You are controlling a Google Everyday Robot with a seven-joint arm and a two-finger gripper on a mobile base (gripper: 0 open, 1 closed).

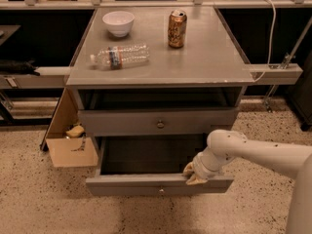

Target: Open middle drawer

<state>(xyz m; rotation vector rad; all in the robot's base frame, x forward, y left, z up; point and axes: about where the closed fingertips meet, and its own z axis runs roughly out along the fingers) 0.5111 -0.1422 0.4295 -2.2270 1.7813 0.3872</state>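
The gripper (195, 174) sits on the front rim of the middle drawer (136, 185), right of its knob (161, 190); wide or narrow, I cannot tell. The drawer juts out beneath the desk's (204, 62) front edge. A bowl (118, 22) sits at the back-left corner and a bottle (119, 56) near the left edge.

A single camera is looking down steeply from above and in front of the cabinet (204, 57), close enough that it is filling mid-frame; the arm (263, 155) is crossing the lower right, its gripper (195, 173) sitting just right of lower centre.
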